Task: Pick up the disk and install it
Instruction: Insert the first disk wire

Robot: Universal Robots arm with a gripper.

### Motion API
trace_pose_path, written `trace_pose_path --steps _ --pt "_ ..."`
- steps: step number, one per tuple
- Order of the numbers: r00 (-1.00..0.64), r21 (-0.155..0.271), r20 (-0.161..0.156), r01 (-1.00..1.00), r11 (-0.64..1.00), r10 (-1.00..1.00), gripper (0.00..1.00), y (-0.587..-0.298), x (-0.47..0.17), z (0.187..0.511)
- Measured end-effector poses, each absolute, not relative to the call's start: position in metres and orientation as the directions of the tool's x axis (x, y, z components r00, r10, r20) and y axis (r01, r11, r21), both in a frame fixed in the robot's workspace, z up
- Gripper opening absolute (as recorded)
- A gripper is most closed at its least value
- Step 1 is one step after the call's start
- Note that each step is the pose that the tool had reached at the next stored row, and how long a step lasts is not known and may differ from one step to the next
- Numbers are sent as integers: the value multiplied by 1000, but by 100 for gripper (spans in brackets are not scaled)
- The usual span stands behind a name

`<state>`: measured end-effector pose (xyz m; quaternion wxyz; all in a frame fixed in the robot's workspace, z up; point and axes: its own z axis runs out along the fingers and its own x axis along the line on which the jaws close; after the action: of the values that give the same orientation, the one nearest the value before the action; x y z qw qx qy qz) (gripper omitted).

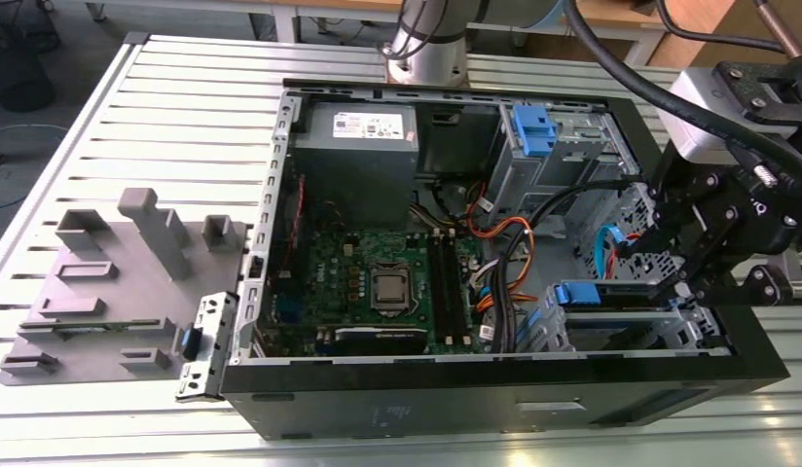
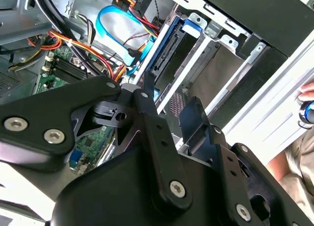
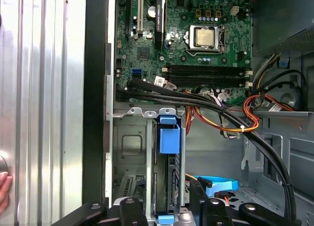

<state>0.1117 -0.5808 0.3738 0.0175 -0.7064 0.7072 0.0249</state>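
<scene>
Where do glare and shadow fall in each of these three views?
Exterior view: glare streaks the table, the case interior sits dim. Second wrist view: the hand is a dark mass against the bright table. First wrist view: the table gleams, the motherboard is evenly lit.

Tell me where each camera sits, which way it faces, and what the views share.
Exterior view: off the arm, looking down into the open computer case on the slatted table; the gripper hangs at the exterior view's right.
First wrist view: on the wrist, looking past the gripper along the disk toward the motherboard.
Second wrist view: on the wrist, behind the gripper's black linkage, facing the drive bay.
Shared: all three show the disk.
</scene>
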Motion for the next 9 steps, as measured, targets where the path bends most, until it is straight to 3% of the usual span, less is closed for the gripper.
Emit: trace_pose_path --steps 9 --pt "-2 11 -60 -1000 1 -998 48 -581 112 375"
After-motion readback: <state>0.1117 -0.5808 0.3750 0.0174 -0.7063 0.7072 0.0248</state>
